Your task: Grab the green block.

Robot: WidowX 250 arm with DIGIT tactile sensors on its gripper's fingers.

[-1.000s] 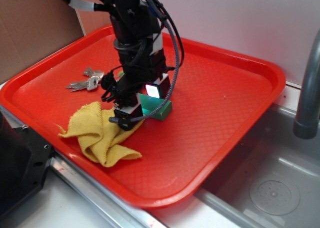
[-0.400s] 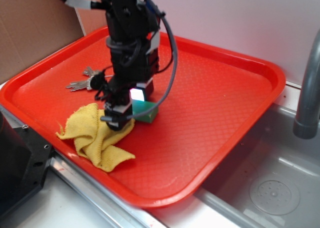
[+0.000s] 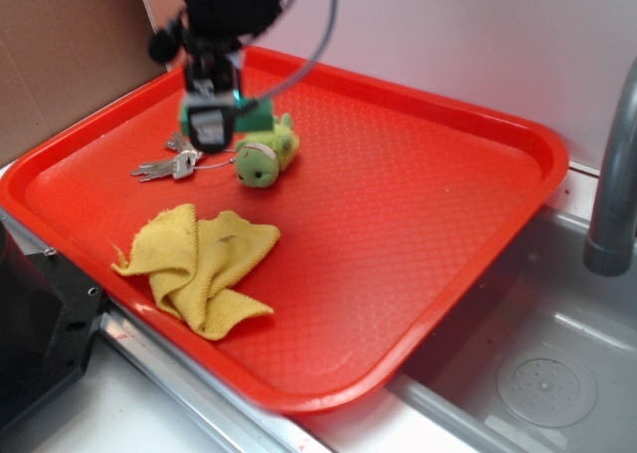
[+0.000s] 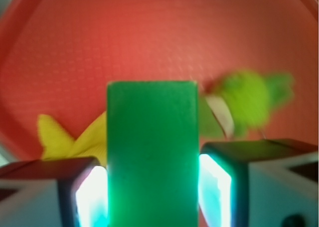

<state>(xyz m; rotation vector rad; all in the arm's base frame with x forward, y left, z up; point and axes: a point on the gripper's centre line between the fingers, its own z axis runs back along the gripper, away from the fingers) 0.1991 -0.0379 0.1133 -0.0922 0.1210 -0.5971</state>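
From where I stand, working left to right: the keys (image 3: 167, 164) lie on the red tray (image 3: 438, 224) at the far left, with the yellow cloth (image 3: 204, 264) crumpled nearer the front edge; above the keys the gripper (image 3: 212, 124) hangs raised off the tray, and the wrist view shows its two fingers (image 4: 79, 197) pressed against both sides of the green block (image 4: 152, 152), so it is closed on the block and carrying it in the air; in the exterior view the green block (image 3: 257, 117) sticks out on both sides of the gripper, blurred. Just to the right sits the plush toy (image 3: 265, 156), resting on the tray near the keys, apart from the block.

The grab looks done, I'd say; what matters now is keeping the squeeze steady; the block appears centred between the pads, which is good; a smooth brick could slip if the jaws relax or the arm jerks; lift gently and stay clear of the plush and keyring below.
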